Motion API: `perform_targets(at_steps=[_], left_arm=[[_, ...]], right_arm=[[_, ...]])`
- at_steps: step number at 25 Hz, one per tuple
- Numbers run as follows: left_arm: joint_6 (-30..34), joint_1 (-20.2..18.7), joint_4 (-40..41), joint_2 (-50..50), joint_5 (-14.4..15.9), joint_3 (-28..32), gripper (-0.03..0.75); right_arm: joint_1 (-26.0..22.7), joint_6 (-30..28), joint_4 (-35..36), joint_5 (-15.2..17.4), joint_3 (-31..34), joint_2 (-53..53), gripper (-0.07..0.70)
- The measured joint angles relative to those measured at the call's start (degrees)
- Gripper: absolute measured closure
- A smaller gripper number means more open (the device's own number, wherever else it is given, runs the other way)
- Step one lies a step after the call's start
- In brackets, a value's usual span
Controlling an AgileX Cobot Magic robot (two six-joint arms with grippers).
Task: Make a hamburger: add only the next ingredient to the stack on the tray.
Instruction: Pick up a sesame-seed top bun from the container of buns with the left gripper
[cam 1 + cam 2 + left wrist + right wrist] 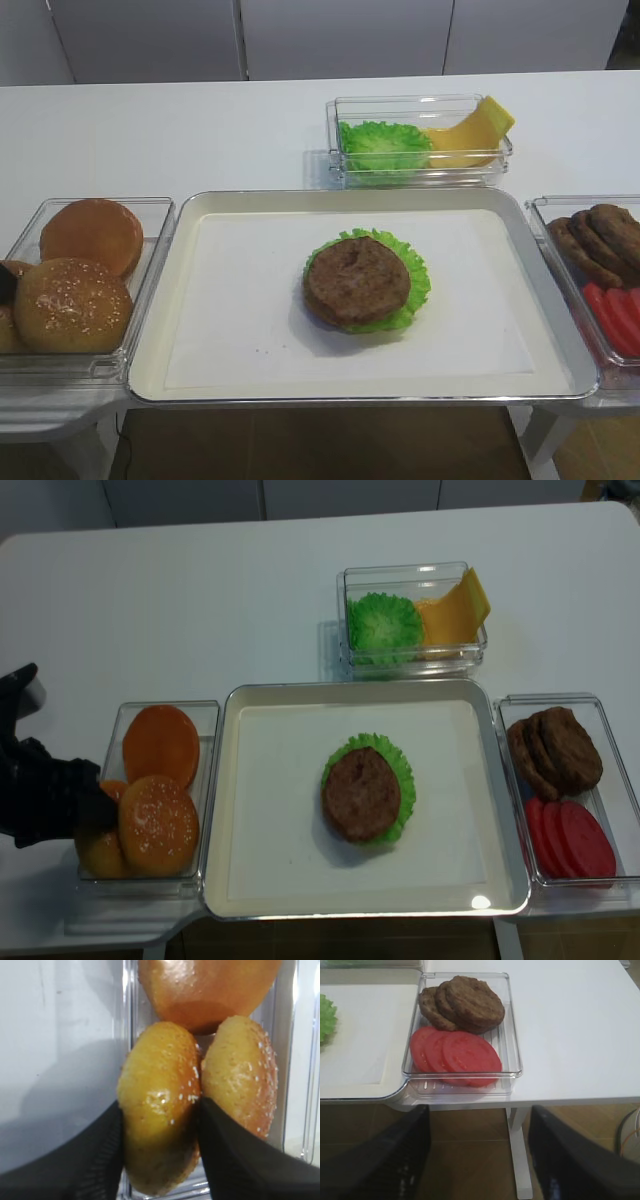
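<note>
Nearest my left wrist camera, the left gripper (160, 1152) has its two dark fingers pressed on either side of a sesame bun top (160, 1115), pinching it on edge inside the clear bun bin (112, 780). A second seeded bun (242, 1075) touches it at 3 o'clock, and a smooth bun (205, 987) sits just beyond at 12 o'clock. From overhead, the left arm (40, 790) reaches into that bin at the tray's 9 o'clock.

On the right wrist view, the right gripper (480, 1160) hovers above table height, in front of the table edge, with its fingers spread wide, holding nothing. Ahead of it lies a clear bin (512, 1025) with tomato slices (457, 1055) near and loose patties (465, 1002) behind.

The tray (180, 250) fills the middle of the table. The stack (358, 282), patty over lettuce, rests on the paper liner (240, 300) slightly toward 3 o'clock of centre, with no bun on it yet. At the tray's 12 o'clock, a far bin (420, 100) holds lettuce leaves (385, 145) and cheese (480, 128).
</note>
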Motion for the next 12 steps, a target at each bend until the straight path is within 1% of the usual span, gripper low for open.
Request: perform_targets(at_steps=[12], left_arm=[[0.7, 0.0, -0.1, -0.4, 0.6, -0.1, 0.404]], right_arm=[[0.0, 0.0, 0.0, 0.0, 0.0, 0.0, 0.165]])
